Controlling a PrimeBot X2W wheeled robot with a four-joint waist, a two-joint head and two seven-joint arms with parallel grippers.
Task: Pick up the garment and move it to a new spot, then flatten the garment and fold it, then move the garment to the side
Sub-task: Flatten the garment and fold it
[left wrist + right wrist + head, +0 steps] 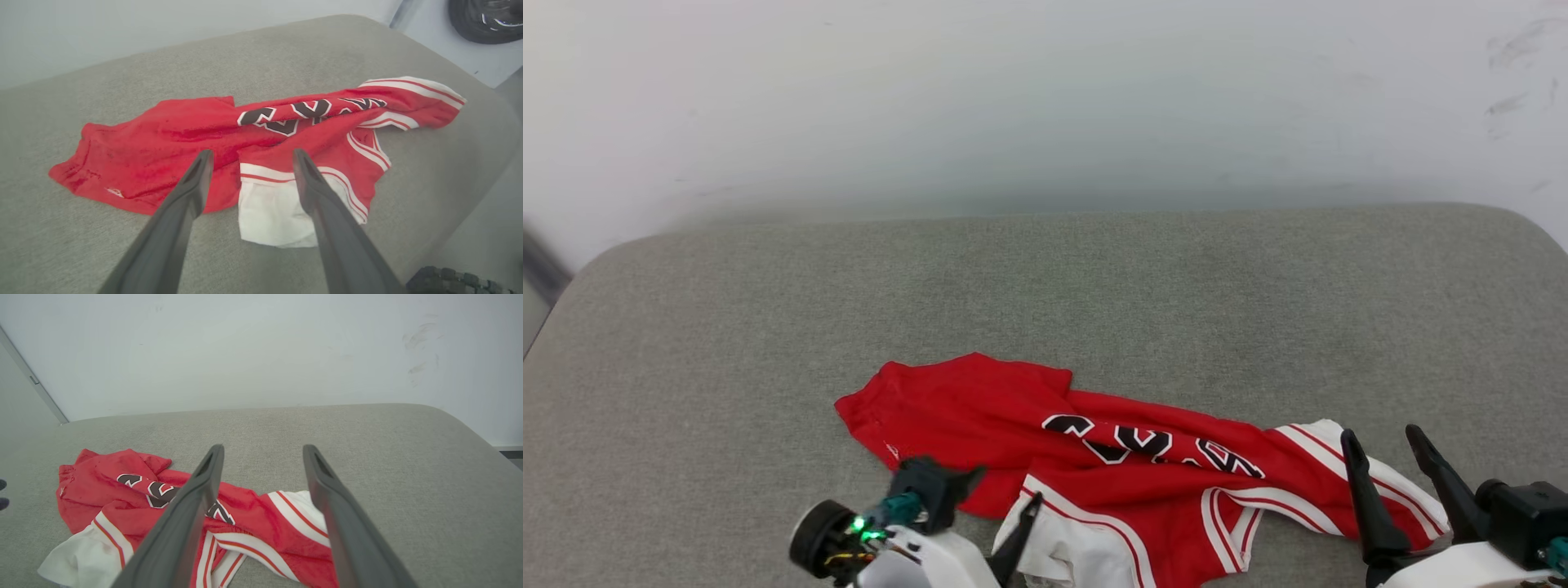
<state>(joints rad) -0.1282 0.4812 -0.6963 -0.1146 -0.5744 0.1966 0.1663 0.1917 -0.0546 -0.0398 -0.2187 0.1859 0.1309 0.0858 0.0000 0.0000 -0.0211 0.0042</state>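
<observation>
Grey cushion (1045,278) before a pale wall (1045,98) carries the garment (980,416), crumpled in a long strip along the cushion's near edge, print (1152,445) creased, not yet lifted. Left gripper (252,153) hovers over the white sleeve (273,220) at the cushion's near-left, fingers spread wide and empty. Right gripper (1380,434) does likewise above the striped end (1327,457) at the cushion's near-right. One near the middle, one at the right end, probably so both can pinch together and raise it stretched, not bunched.
</observation>
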